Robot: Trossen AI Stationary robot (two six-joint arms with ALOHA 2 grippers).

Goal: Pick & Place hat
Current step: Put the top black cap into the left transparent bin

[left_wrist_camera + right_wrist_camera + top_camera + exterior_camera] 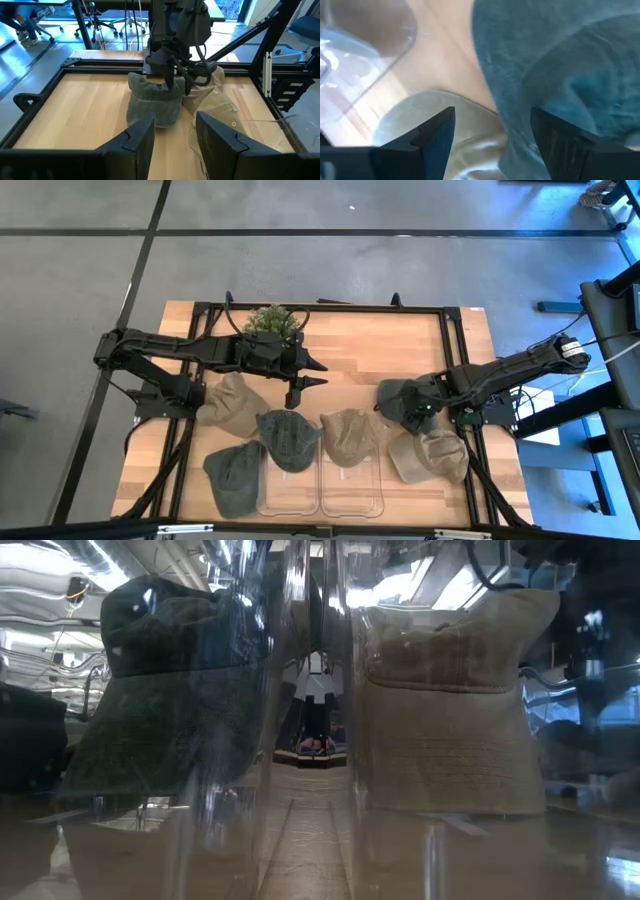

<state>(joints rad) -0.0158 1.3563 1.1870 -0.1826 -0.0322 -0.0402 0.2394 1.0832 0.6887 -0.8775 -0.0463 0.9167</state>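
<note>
Several soft hats lie on the wooden table. A grey-blue hat (pixel 392 396) sits at the right, its brim side resting on a tan hat (pixel 432 456). My right gripper (pixel 418 408) is open and comes down from above onto the grey-blue hat (pixel 154 102), with that hat (pixel 545 65) and the tan one (pixel 427 117) ahead of its fingers. My left gripper (pixel 312 376) hangs open over the table's middle and holds nothing. It points toward the right arm, and its fingers (pixel 137 140) show low in its wrist view. My right gripper (pixel 178 82) reaches down from above to the grey-blue hat's crown (pixel 165 90), with the open fingers standing at its top. Whether they touch the cloth I cannot tell. The hat lies on the table and against the tan hat (pixel 216 100).
More hats lie in a row: a tan one (pixel 235 405), a dark green one (pixel 288 438), a tan one (pixel 350 435) and a dark green one (pixel 235 475). Two clear bins (pixel 320 492) stand at the near edge. A small plant (pixel 270 320) stands at the far edge. A black frame (pixel 455 320) rims the table.
</note>
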